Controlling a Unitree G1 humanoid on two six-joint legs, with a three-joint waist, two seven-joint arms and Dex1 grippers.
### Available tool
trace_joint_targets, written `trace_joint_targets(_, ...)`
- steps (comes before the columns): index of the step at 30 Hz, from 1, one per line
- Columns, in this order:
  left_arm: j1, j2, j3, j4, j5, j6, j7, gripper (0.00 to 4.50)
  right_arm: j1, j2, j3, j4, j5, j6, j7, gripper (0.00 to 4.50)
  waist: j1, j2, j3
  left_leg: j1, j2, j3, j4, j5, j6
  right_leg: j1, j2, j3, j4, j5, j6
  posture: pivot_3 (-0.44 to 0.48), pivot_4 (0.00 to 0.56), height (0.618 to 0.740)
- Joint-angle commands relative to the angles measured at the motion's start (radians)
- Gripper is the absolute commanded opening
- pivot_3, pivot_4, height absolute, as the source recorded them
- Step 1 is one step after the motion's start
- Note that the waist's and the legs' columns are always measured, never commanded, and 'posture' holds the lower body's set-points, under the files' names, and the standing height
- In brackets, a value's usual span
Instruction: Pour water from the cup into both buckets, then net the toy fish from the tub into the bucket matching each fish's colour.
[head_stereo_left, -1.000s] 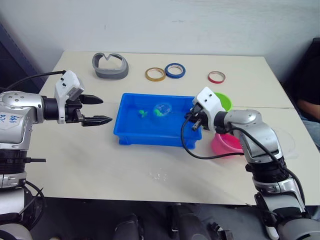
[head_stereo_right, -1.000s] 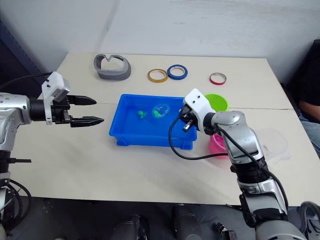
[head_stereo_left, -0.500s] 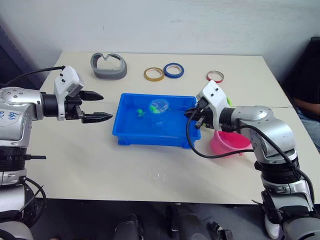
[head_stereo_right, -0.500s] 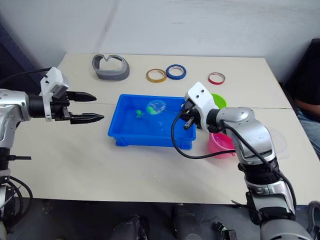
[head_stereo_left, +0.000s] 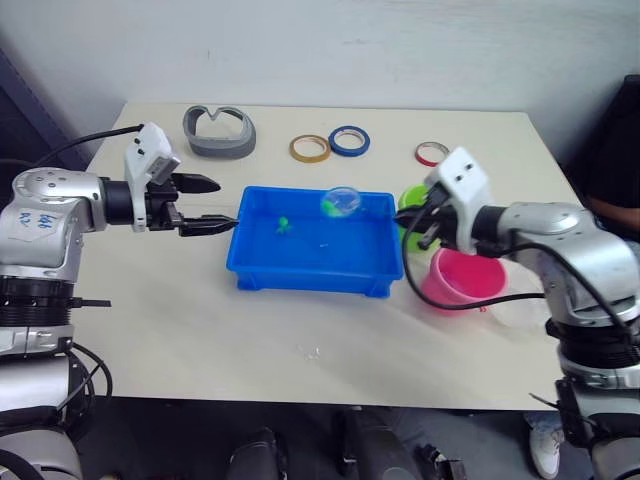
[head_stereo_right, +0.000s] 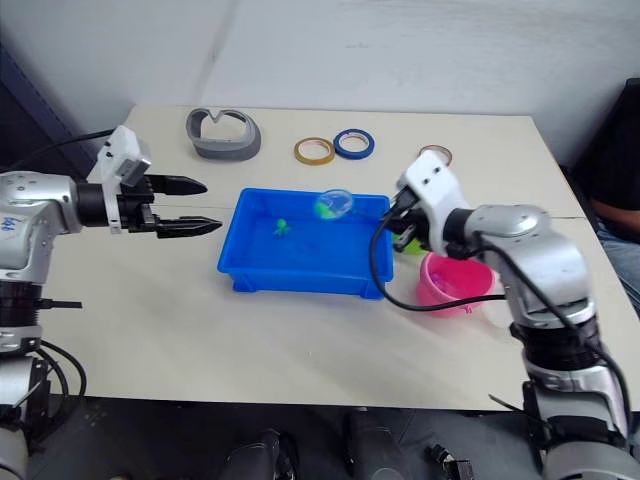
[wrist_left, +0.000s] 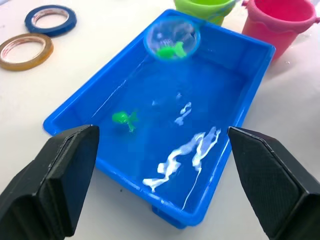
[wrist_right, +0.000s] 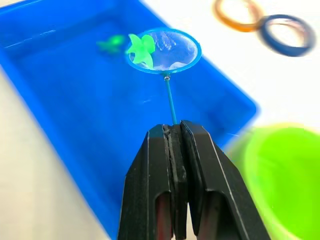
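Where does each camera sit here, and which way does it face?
Head stereo pair: looks forward and down at the tub; both arms show.
Left wrist: along the open left tool at the tub; its two fingers show.
Right wrist: along the right tool, shut on the net.
Shared: all show the netted green fish.
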Motion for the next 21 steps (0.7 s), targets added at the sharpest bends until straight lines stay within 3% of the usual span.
trace_joint_targets(1, -0.052, -0.017, -0.011, 0.036, 0.014, -0.045, -0.012, 4.46, -0.007, -0.077, -0.08, -0.038, 0.022, -0.004, 0.008, 0.0, -0.002, 0.0, 0.0, 0.0, 0.0, 0.0, 0.0, 0.0, 0.0, 0.0, 0.0, 0.0, 0.0, 0.0, 0.0, 0.0, 0.15, 0.738)
trace_joint_targets(10, -0.132, -0.079, -0.051, 0.154, 0.048, -0.123, -0.044, 4.46, 0.073, -0.262, -0.161, 0.009, 0.005, -0.062, 0.012, 0.0, -0.005, 0.0, 0.0, 0.001, 0.0, 0.001, -0.001, 0.0, 0.0, 0.0, 0.0, 0.001, 0.0, 0.0, 0.0, 0.0, 0.15, 0.738)
trace_joint_targets(21, -0.174, -0.117, -0.06, 0.214, 0.075, -0.161, -0.07, 4.46, 0.167, -0.32, 0.035, 0.05, -0.212, -0.326, -0.057, 0.0, -0.008, 0.001, 0.0, 0.001, 0.0, 0.001, -0.001, 0.0, 0.0, 0.0, 0.0, 0.001, 0.0, 0.0, 0.0, 0.0, 0.15, 0.738)
